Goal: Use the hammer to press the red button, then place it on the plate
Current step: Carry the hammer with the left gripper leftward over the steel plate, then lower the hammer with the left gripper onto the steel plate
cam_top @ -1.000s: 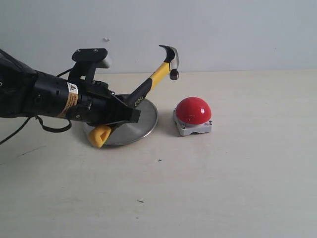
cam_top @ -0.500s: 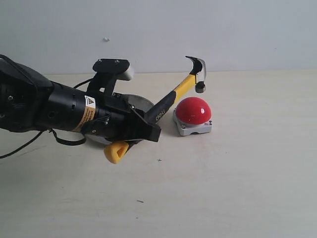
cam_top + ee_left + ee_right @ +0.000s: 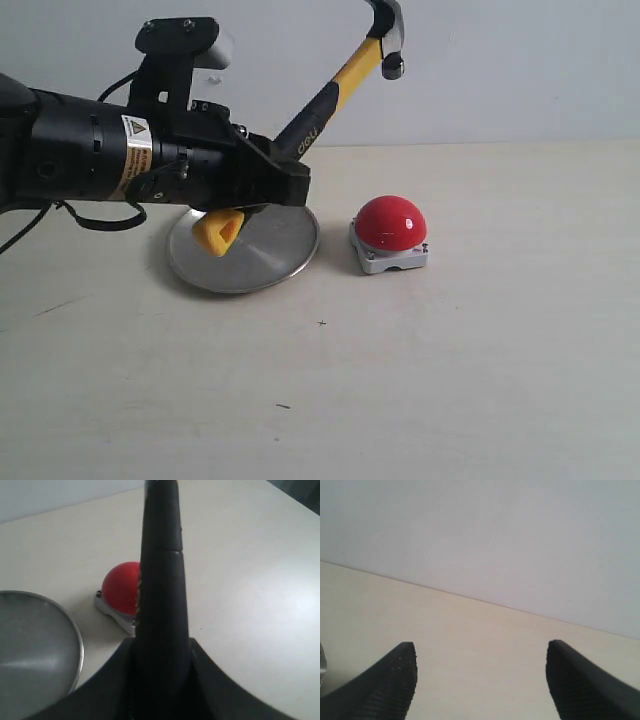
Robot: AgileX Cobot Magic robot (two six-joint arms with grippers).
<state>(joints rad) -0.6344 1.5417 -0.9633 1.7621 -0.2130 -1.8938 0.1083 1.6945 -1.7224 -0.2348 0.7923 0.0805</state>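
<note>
Hammer was held low on its handle by the left gripper, jaws pinched tight on the black grip. Its steel head was raised well clear of the red button, and its yellow looped end hung over the plate; the button sat on the table just beside the plate's rim. The right gripper stood spread apart, holding nothing. Risk: with the grip so far from the head, a downswing could land off-centre on the glossy dome and glance off, shove the grey base sideways if it is not fixed, or twist the handle in the jaws.
</note>
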